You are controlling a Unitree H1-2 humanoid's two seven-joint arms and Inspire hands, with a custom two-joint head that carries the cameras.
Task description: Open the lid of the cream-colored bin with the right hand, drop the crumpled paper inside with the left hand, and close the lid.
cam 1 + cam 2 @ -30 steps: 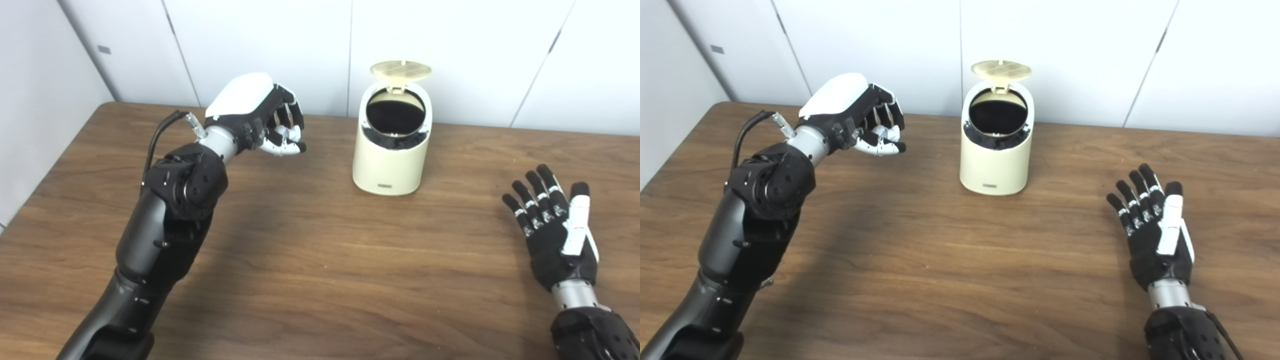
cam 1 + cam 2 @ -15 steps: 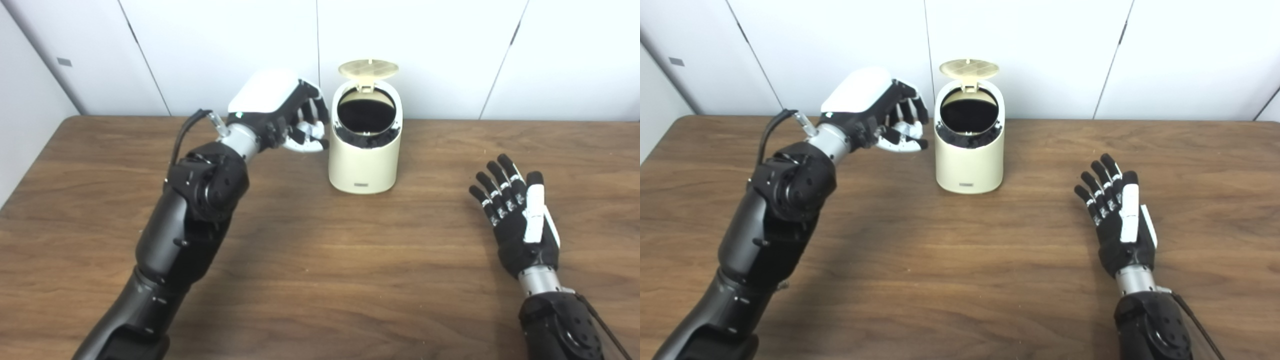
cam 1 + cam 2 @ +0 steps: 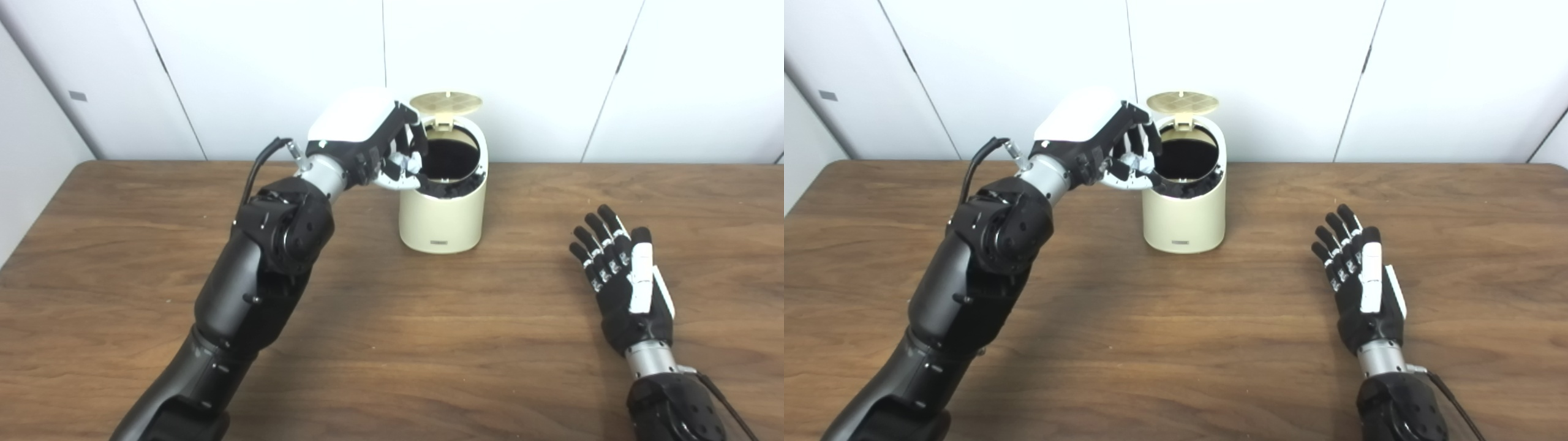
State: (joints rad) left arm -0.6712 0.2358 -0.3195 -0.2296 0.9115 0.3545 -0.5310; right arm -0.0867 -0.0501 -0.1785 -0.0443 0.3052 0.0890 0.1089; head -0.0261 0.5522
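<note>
One hand at the bin's mouth

The left hand (image 3: pixel 373 147), fingers curled round the crumpled paper (image 3: pixel 409 164), hovers at the near-left rim of the open bin (image 3: pixel 442 214); the opening lies just beyond its fingertips. The right hand (image 3: pixel 628 288) rests spread and empty on the counter (image 3: pixel 429 343).

Over the last second the left hand (image 3: pixel 367 144) travelled right across the table, from well left of the bin (image 3: pixel 443 211) to its open mouth. Its curled fingers (image 3: pixel 1136 144) reached the bin's left rim, over the dark opening, where a second ago they were clear of it. The camera also swung, so the whole scene shifted in the picture
</note>
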